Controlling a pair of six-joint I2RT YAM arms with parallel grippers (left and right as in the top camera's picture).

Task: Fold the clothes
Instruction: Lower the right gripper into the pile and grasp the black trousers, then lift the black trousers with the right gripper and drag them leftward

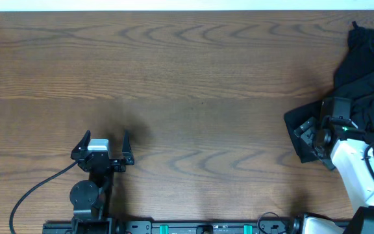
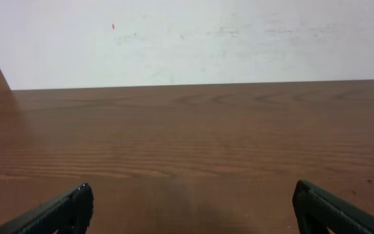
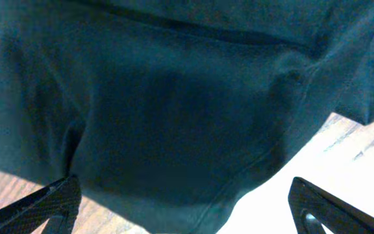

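End effector (image 3: 184,195), right, low over clothes (image 3: 174,97)

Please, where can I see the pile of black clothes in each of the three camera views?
Overhead: the black clothes lie at the far right edge, from the top corner down to the middle.
Left wrist: not in it; only bare wood and a pale wall show.
Right wrist: they fill most of the picture, above the open right gripper.
Shared landmark: the brown wooden table.
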